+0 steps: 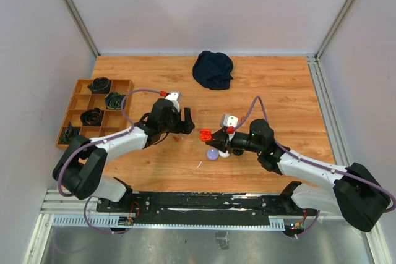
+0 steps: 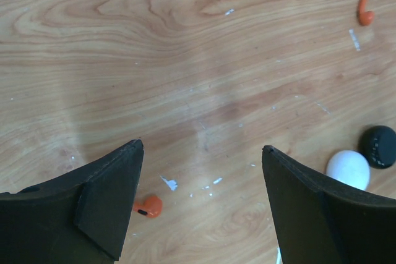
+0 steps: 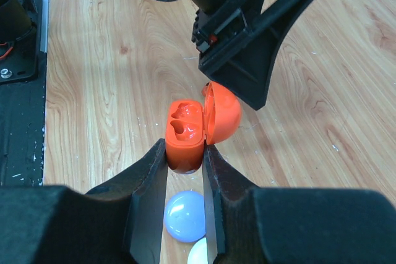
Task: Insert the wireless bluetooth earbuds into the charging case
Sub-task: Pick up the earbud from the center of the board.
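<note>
My right gripper (image 3: 185, 153) is shut on the base of an open red-orange charging case (image 3: 185, 129). Its lid (image 3: 224, 113) is hinged up and both sockets are empty. In the top view the case (image 1: 205, 134) hangs well above the table at the right gripper (image 1: 216, 136). My left gripper (image 2: 203, 146) is open and empty, low over the wood. A red-orange earbud (image 2: 148, 206) lies by its left finger. A second red-orange earbud (image 2: 365, 12) lies farther off. The left gripper (image 1: 187, 123) is just left of the case.
A purple round case (image 3: 184, 216) and a white one (image 3: 201, 253) lie under the right gripper. The left wrist view shows the white case (image 2: 348, 169) and a black one (image 2: 378, 146). A wooden compartment tray (image 1: 79, 82) stands at the left, a dark cloth (image 1: 213, 69) at the back.
</note>
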Robot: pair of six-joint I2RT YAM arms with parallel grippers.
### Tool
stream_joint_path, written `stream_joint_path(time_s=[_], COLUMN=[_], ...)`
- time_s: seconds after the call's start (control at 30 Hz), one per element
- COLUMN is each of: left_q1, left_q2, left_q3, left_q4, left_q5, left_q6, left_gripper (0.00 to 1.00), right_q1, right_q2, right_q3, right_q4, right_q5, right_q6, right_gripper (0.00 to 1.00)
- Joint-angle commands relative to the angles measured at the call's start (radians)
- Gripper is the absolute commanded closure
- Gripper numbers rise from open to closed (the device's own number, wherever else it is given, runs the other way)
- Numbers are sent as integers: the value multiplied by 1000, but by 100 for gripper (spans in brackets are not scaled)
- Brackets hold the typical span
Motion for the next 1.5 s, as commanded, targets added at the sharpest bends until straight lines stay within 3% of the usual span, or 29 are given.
stream_joint_path(time_s=[0.0,0.33,0.67,1.1,1.47], left_q1=[28,37,36,14,-9], left_q2=[73,163,86,10,60], left_q3=[35,56,20,-24,103], left_q4=[-3,-103,-243,-267,-401], left_q5=[35,69,50,105,-84], left_q6=[24,-6,-34,-73,-62], left_gripper=[17,17,17,21,29], right_q1=[-4,-4,-5,-5,-5], right_q2=[-16,-16,-21,-23,-22], right_q3=[-15,-12,-10,-11,-10], right_q4=[30,17,15,14,11], right_q5=[16,25,25,25,28], right_q6=[-28,-36,-35,-34,-37], right_gripper=[88,88,88,89,89])
